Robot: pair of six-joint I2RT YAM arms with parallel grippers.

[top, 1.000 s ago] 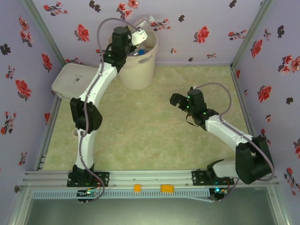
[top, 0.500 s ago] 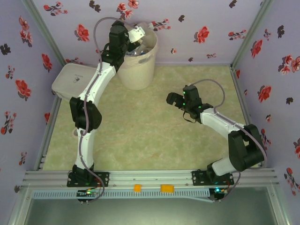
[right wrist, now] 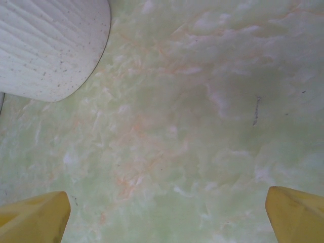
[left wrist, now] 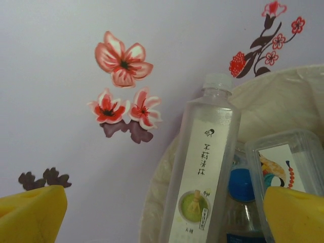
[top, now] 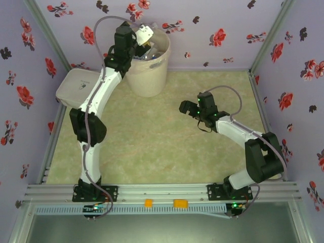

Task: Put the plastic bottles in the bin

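Left gripper [top: 144, 34] spread wide and empty over the bin [top: 152, 76].
A clear white-capped bottle [left wrist: 205, 167] stands in the bin just past its yellow fingertips [left wrist: 30, 212], beside a blue-capped bottle [left wrist: 242, 187]; right gripper [top: 185, 107] also wide, empty.

clear bottles [left wrist: 205, 167] (white, blue caps) sit in the cream bin [top: 148, 77].

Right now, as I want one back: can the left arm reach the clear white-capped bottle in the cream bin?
Probably yes: the open left fingers hover over the cream plastic bin, the clear white-capped plastic bottle unobstructed ahead.
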